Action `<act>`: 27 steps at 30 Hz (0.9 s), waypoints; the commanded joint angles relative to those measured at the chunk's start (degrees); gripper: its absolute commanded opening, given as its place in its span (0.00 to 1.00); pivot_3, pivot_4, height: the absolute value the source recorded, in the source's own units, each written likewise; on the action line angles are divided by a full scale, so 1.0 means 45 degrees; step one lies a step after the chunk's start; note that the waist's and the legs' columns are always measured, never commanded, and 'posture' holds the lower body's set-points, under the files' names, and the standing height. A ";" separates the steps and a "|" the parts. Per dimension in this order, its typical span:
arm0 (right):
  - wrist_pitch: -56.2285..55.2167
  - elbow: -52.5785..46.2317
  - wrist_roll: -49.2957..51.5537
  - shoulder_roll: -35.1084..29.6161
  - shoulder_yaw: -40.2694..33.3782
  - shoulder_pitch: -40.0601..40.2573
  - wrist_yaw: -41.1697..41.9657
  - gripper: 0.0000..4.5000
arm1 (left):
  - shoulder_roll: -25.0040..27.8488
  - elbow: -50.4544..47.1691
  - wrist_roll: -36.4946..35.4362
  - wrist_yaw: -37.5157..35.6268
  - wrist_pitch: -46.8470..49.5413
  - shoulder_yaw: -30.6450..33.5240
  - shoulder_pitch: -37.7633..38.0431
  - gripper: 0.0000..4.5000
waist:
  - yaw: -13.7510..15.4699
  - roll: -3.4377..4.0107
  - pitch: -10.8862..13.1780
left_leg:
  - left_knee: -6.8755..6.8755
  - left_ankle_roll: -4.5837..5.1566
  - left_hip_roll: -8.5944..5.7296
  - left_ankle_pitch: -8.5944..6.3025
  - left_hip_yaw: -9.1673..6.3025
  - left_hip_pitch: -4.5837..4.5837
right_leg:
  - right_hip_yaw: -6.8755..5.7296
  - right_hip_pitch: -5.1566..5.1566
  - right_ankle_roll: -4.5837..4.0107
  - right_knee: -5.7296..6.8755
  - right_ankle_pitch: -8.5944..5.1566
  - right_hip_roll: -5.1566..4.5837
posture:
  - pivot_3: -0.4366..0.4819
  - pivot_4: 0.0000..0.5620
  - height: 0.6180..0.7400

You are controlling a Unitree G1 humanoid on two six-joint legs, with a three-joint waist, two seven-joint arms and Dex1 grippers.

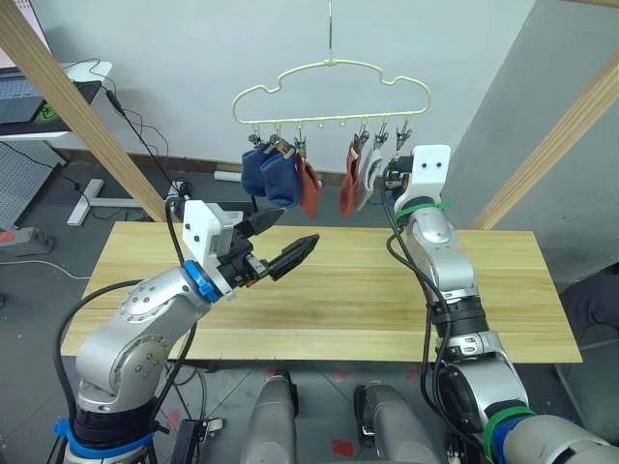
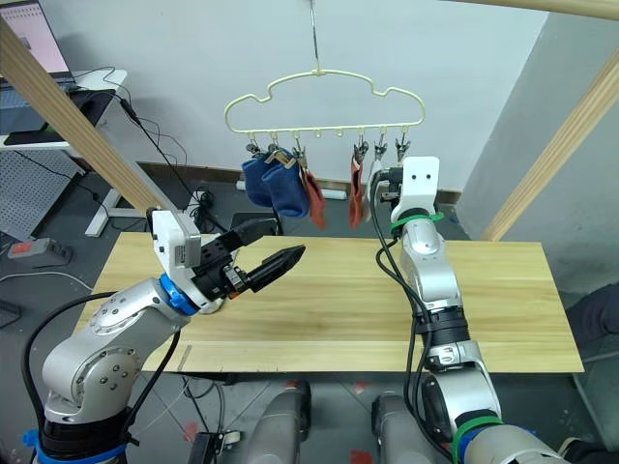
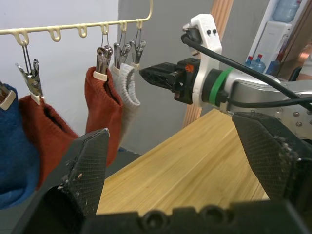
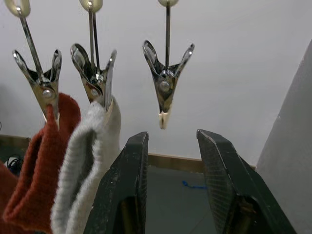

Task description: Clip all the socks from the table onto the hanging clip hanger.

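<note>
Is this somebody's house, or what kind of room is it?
Probably a lab or workshop rather than a home. A plank table stands inside a bare wooden pole frame, cables trail over the grey floor to a desk with a laptop, and water cooler bottles stand in the background.

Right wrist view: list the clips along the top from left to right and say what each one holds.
Clip holding a rust red sock → clip holding a light grey sock → clip holding nothing, just above the open right gripper.
</note>
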 commanded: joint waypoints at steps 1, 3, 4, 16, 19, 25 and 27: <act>-0.0538 0.0144 -0.0049 -0.0027 -0.0092 -0.0452 -0.0045 0.36 | 0.0138 -0.0544 -0.0254 0.0077 -0.0045 0.0298 -0.0013 1.00 | -0.0002 0.0000 0.0003 | -0.0003 -0.0001 0.0000 -0.0001 0.0002 -0.0004 | 0.0000 0.0000 0.0000 -0.0011 0.0000 -0.0001 | 0.65 0.56 1.00; -0.0680 0.0377 -0.0050 -0.0039 -0.0108 -0.0561 -0.0048 0.36 | 0.0170 -0.0523 -0.0264 0.0070 -0.0053 0.0309 -0.0018 1.00 | 0.0005 0.0000 0.0002 | -0.0013 -0.0001 0.0000 -0.0001 0.0004 -0.0008 | -0.0002 0.0000 0.0000 -0.0027 0.0000 -0.0002 | 0.66 0.54 1.00; -0.0828 0.0615 -0.0058 -0.0068 -0.0135 -0.0694 -0.0062 0.36 | 0.0199 -0.0530 -0.0267 0.0065 -0.0050 0.0314 -0.0018 1.00 | 0.0007 0.0000 0.0002 | -0.0019 -0.0002 0.0000 -0.0002 0.0002 -0.0011 | -0.0006 0.0000 0.0000 -0.0036 0.0001 -0.0002 | 0.66 0.54 1.00; -0.2058 0.2488 -0.0052 -0.0362 -0.0449 -0.1921 -0.0404 0.36 | 0.0346 -0.0659 -0.0343 0.0098 -0.0013 0.0308 0.0080 1.00 | 0.0015 0.0001 0.0004 | -0.0036 -0.0003 -0.0001 -0.0002 0.0004 -0.0025 | -0.0010 0.0000 0.0002 -0.0080 0.0003 -0.0005 | 0.66 0.52 1.00; -0.2233 0.2698 -0.0020 -0.0364 -0.0501 -0.2091 -0.0455 0.36 | 0.0340 -0.0625 -0.0319 0.0105 -0.0030 0.0284 0.0042 1.00 | 0.0018 0.0001 0.0004 | -0.0039 -0.0003 -0.0001 -0.0002 0.0004 -0.0025 | -0.0010 0.0000 0.0001 -0.0081 0.0003 -0.0006 | 0.67 0.52 1.00; -0.2450 0.2886 0.0031 -0.0274 -0.0510 -0.2341 -0.0445 0.36 | 0.0346 -0.0639 -0.0322 0.0123 -0.0038 0.0285 0.0047 1.00 | 0.0018 0.0001 0.0004 | -0.0041 -0.0003 -0.0001 -0.0002 0.0004 -0.0025 | -0.0010 -0.0001 0.0001 -0.0081 0.0003 -0.0006 | 0.67 0.52 1.00; -0.2465 0.2875 0.0087 -0.0213 -0.0519 -0.2378 -0.0400 0.36 | 0.0347 -0.0625 -0.0278 0.0130 -0.0068 0.0279 0.0031 1.00 | 0.0021 0.0001 0.0004 | -0.0042 -0.0003 0.0000 -0.0002 0.0003 -0.0026 | -0.0010 -0.0001 0.0001 -0.0081 0.0003 -0.0006 | 0.67 0.51 1.00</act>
